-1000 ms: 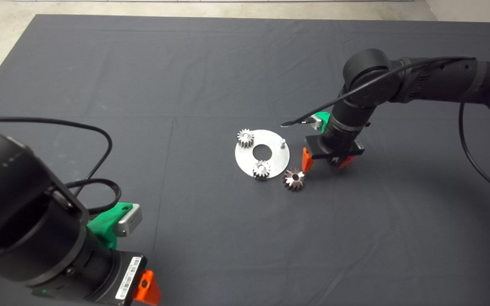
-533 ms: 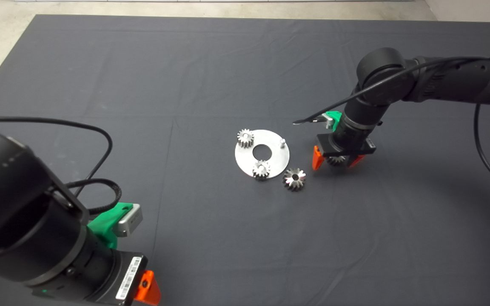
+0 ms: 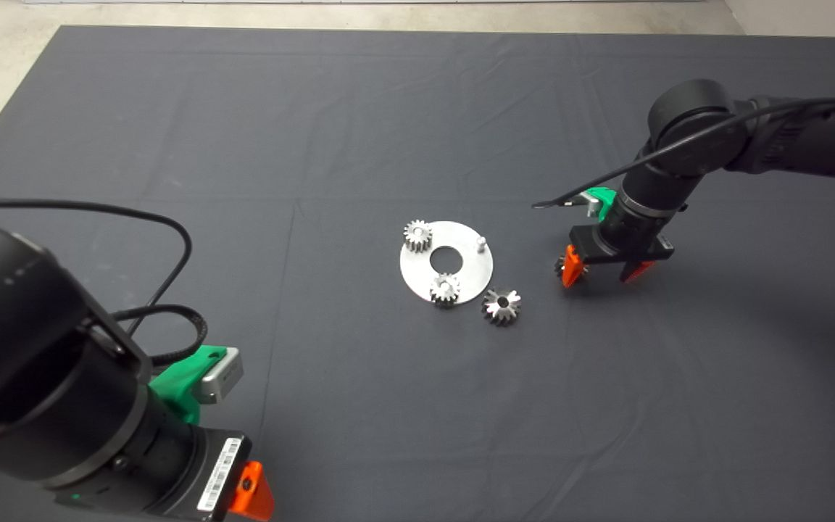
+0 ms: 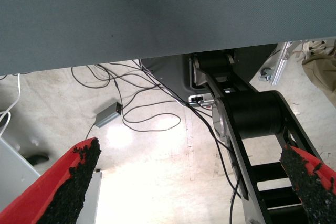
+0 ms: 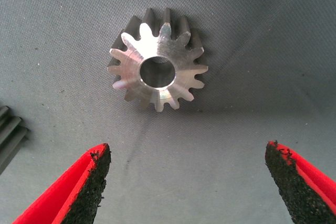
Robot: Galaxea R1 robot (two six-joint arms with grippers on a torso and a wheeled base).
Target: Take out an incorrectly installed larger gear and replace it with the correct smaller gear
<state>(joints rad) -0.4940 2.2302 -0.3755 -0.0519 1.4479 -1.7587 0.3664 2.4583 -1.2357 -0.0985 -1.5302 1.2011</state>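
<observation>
step in hand: pickup of the smaller gear [image 5: 178, 85], the first half of the replacement, as i judge it.

- larger gear [image 3: 501, 305]: off the round plate [image 3: 461, 272], flat on the mat [image 3: 359, 130] just beside the plate's near rim. i count its removal as done.
- smaller gear: flat on the mat, well to the right of the plate, centre hole up. in the head view only a sliver of it [image 3: 557, 266] shows beside one red finger of the right hand.
- right hand [image 5: 187, 155]: above that gear, fingers spread wide, holding nothing. the wrist view puts the gear ahead of the fingertips, not between them.
- left hand [image 4: 194, 153]: parked at the lower left edge of the tabletop, fingers wide, empty. its camera sees floor and cables.
- plate: two pale gears [image 3: 417, 235] seated on it, one bare peg [image 3: 482, 242] at the right side, a hole in the middle.

next move, my reading: bring the right hand forward and down until the pads straddle the smaller gear, close across its teeth, lift, then carry it to the bare peg. the hole must line up squarely with the peg. the grip needs to be centred, since the teeth give the pads little flat surface.
</observation>
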